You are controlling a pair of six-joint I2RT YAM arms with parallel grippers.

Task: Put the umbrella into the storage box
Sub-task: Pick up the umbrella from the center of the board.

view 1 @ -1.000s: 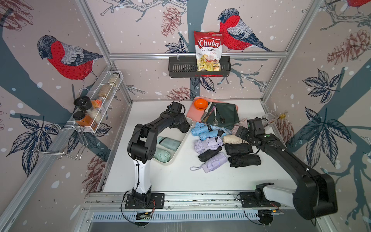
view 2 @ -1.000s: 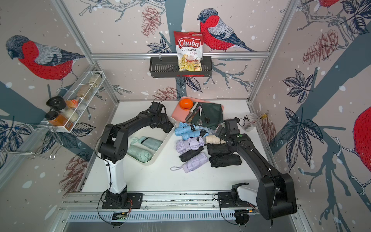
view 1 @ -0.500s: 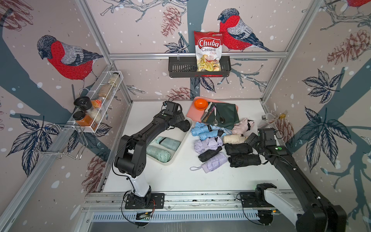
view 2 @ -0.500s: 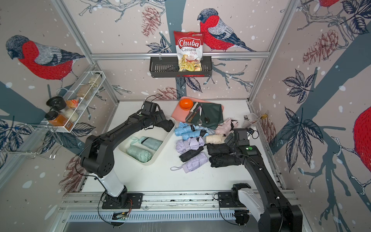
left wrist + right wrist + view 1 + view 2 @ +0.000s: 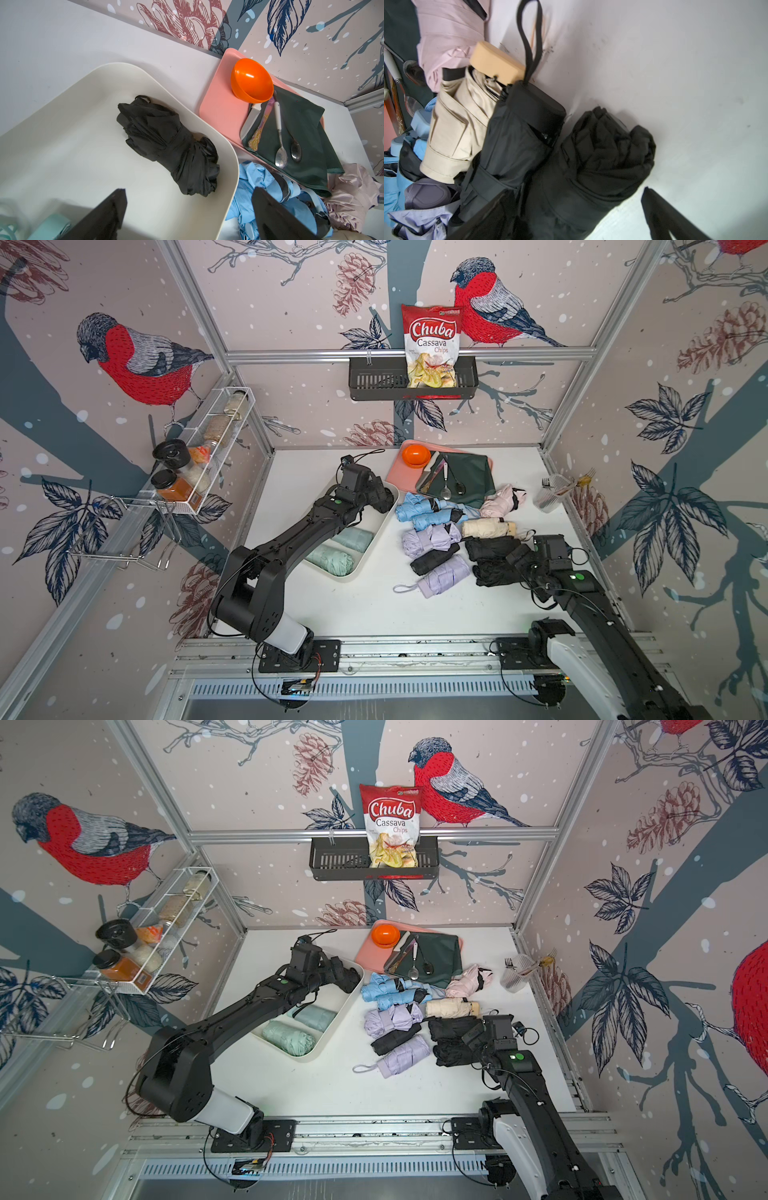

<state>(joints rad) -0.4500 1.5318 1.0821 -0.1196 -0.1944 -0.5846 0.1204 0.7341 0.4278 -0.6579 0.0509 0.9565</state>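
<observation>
Drop-off is seemingly being completed: a black umbrella (image 5: 166,143) is lying in the storage box (image 5: 68,133), nine o'clock of the pile (image 5: 432,537), below the left gripper (image 5: 189,192), jaws parted. Next, the right gripper (image 5: 576,191), jaws wide, is being required around a second black umbrella (image 5: 602,158), four o'clock.

place: robot test cell in a lab, dressed as a home corner | evidence: bare aluminium frame (image 5: 316,352) holding printed bird wallpaper panels (image 5: 291,302); I am bolted to a metal rail (image 5: 415,649) at the edge of a white tabletop (image 5: 374,610) | props: wire spice rack (image 5: 208,456), black basket (image 5: 374,383), chips bag (image 5: 432,344)
</observation>
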